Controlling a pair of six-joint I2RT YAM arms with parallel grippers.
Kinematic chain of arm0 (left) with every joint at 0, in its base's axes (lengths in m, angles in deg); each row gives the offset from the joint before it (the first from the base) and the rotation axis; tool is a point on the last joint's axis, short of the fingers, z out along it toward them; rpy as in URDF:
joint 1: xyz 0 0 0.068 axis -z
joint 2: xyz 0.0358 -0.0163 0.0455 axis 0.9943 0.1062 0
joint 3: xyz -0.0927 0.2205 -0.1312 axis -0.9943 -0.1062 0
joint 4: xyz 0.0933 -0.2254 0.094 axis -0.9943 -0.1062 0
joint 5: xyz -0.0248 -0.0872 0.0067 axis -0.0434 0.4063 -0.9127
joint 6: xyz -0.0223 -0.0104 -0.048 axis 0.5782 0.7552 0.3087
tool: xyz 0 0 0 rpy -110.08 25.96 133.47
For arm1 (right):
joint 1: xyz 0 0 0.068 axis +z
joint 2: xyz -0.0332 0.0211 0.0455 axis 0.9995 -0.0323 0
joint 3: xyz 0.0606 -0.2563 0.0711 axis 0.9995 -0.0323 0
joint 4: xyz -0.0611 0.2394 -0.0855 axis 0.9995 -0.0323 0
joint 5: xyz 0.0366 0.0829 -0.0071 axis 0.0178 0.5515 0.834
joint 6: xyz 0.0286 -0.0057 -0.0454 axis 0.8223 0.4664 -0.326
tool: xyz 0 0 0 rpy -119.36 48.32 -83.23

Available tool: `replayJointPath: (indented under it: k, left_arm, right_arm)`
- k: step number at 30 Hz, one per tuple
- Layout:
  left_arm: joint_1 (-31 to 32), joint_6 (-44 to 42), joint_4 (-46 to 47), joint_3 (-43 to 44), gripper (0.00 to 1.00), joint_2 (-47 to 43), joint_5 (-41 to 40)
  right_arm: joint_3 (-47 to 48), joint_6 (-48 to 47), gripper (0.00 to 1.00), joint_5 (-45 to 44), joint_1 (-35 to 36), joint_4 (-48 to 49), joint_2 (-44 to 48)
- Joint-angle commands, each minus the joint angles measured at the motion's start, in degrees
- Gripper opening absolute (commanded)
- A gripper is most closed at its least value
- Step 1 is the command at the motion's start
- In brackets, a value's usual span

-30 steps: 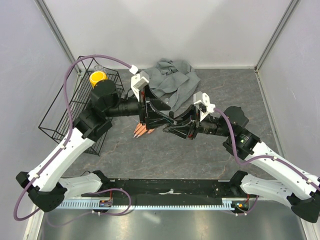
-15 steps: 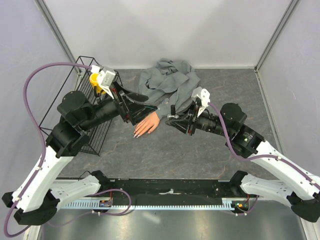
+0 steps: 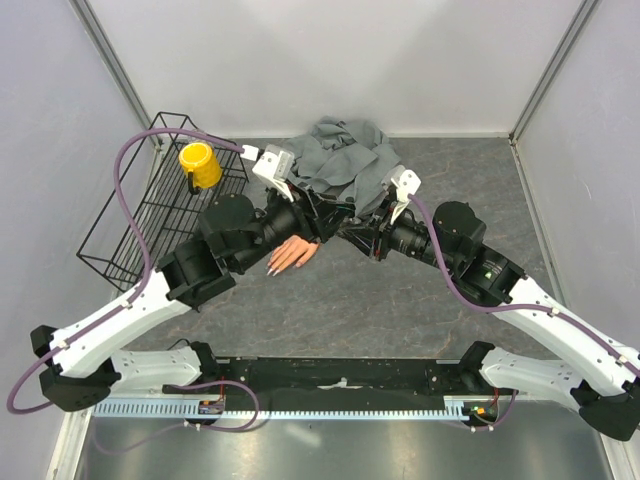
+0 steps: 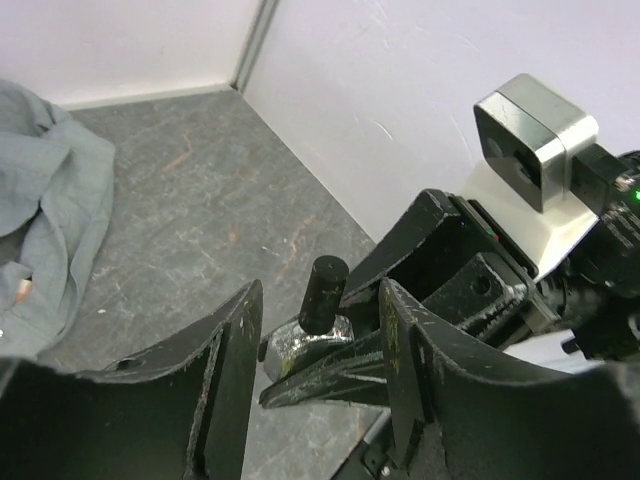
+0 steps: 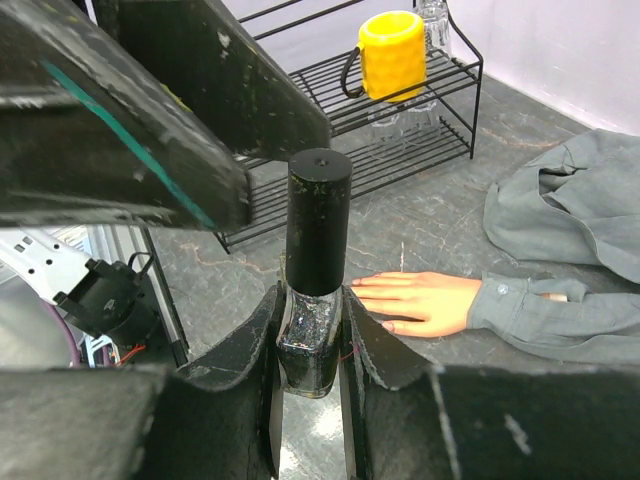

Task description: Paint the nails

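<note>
Right gripper [image 5: 310, 345] is clamped on the slick, light, glittery glass polish bottle [image 5: 310, 362], with the peach mannequin hand [image 5: 425, 300] and its tiny stiff nails [image 5: 360, 292] lying near that bottle, and left gripper [image 4: 320, 335] is gaping by its black cylindrical cap [image 5: 318, 220], so I'd pinch there.

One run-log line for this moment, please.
right gripper: shut on polish bottle | left gripper: open, near cap | cap: on | mannequin hand: untouched

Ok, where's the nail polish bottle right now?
In the right wrist view, the nail polish bottle stands upright, clamped in the right end effector, close to the mannequin hand and its fingertips.
</note>
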Motion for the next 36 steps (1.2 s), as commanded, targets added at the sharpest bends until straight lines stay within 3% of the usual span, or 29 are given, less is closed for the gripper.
replayJointPath:
  k: [1,11,24,27,29,32,33,34,36]
  left_arm:
    - [2.10,-4.19,6.21,0.43,0.56,1.12,-9.05]
    - [2.71,-3.49,7.53,-0.19,0.46,3.24,-7.56]
    - [2.80,-2.35,8.41,-3.53,0.47,1.48,-0.80]
    - [2.80,-2.79,9.11,-4.32,0.40,0.87,0.08]
    - [2.71,-3.40,9.90,-4.94,0.25,0.42,0.70]
    - [2.71,-4.89,11.13,-5.99,0.15,-0.46,2.01]
    - [2.54,-5.25,11.31,-6.60,0.13,-1.07,3.50]
    - [2.54,-5.69,11.40,-6.87,0.05,-1.33,4.56]
    - [1.58,-6.92,14.64,-9.23,0.03,-2.47,10.35]
  right_arm:
    - [3.09,-0.35,0.00,-1.26,0.13,1.28,0.20]
    - [3.09,0.00,0.00,-1.00,0.13,2.24,0.64]
    - [3.36,0.88,0.00,-0.65,0.04,3.21,0.46]
    - [3.18,1.14,0.00,-0.21,0.04,3.47,0.64]
    - [3.18,1.41,0.00,0.40,0.13,3.74,0.81]
    - [2.74,1.50,0.00,1.63,0.13,4.44,1.25]
    - [2.57,1.50,0.00,2.25,0.13,4.88,1.34]
    - [2.22,1.41,0.00,2.95,0.13,5.14,1.86]
    - [1.43,0.71,0.00,6.88,0.13,6.88,2.74]
